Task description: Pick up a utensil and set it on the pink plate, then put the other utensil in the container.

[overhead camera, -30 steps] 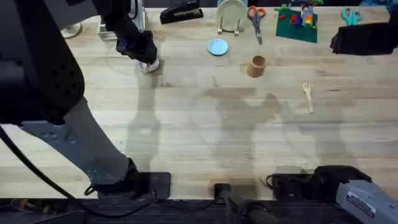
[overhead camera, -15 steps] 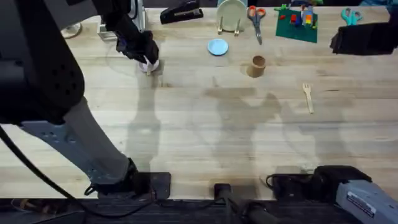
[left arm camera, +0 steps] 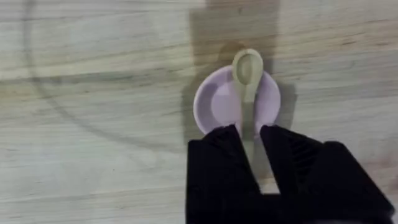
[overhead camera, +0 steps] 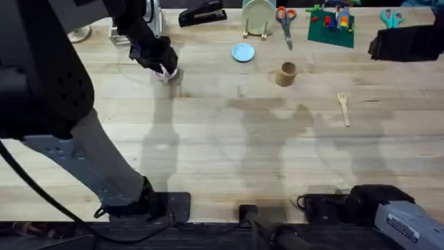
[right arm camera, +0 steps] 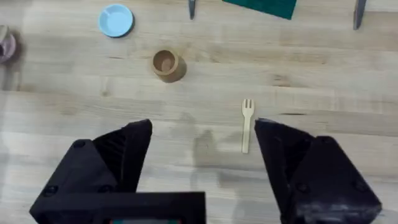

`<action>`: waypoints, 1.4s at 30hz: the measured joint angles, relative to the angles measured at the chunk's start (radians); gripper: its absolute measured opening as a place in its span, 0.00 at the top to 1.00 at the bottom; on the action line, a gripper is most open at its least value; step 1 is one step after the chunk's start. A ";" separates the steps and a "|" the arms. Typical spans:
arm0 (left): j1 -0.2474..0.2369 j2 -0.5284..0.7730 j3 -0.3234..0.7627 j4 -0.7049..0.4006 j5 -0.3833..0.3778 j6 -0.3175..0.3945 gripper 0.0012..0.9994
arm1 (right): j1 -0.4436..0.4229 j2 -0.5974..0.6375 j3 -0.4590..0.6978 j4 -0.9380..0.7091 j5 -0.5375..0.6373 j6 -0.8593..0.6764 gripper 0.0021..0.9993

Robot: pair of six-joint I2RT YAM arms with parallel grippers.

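Jaws, left arm: nearly closed on the thin handle of the small pale wooden spoon [left arm camera: 247,78], whose oval bowl lies over the far rim of the small round pale pink plate [left arm camera: 217,106]. Left gripper [overhead camera: 164,67] sits at about 10 o'clock on the table in the overhead view.

Step in hand, judged: setting the spoon down. Done well, the fingers part only slightly and lift straight up, so the handle settles without flicking off the shallow plate.

Small round light blue plate [overhead camera: 243,52]: 12 o'clock, unoccupied.

Small tan-brown cylindrical wooden cup [overhead camera: 286,72]: just right of centre, upright, mouth open.

Small pale wooden fork [overhead camera: 343,108]: 2 o'clock, flat, tines pointing away from the bases, well apart from the cup.

Jaws, right arm: wide apart, holding nothing; right gripper [right arm camera: 202,165] hangs high, with the fork well apart from it, toward the table centre.

Surface: pale wooden plank table [overhead camera: 229,153], bare across the middle.

Far edge: black stapler [overhead camera: 202,14], pale green plate on a stand [overhead camera: 258,14], orange-handled scissors [overhead camera: 285,19], green board of coloured bricks [overhead camera: 331,25].
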 joint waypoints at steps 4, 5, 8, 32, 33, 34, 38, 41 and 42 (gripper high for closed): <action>0.000 -0.030 0.000 -0.027 0.000 0.001 0.56 | 0.000 0.000 0.000 0.000 0.000 0.000 0.00; 0.000 -0.045 0.000 -0.035 0.000 0.001 0.52 | 0.000 0.000 0.000 0.000 0.000 0.000 0.00; 0.000 -0.117 0.000 -0.069 0.000 0.003 0.38 | 0.000 0.000 0.000 0.000 0.000 0.000 0.00; -0.017 -0.463 0.000 -0.186 -0.004 0.003 0.01 | 0.000 0.000 0.000 0.000 0.000 0.000 0.00; -0.017 -0.463 0.000 -0.191 -0.004 0.003 0.01 | 0.000 0.000 0.000 0.000 0.000 0.000 0.00; -0.017 -0.463 0.000 -0.192 -0.004 0.003 0.01 | 0.000 0.000 0.000 0.000 0.000 0.000 0.00; -0.017 -0.463 0.000 -0.241 0.007 0.014 0.01 | 0.000 0.000 0.000 0.000 0.000 0.000 0.00; -0.017 -0.463 0.000 -0.284 0.065 0.063 0.01 | 0.000 0.000 0.000 0.000 0.000 0.000 0.00; -0.017 -0.464 0.000 -0.297 0.085 0.082 0.00 | 0.000 0.000 0.000 0.000 0.000 0.000 0.00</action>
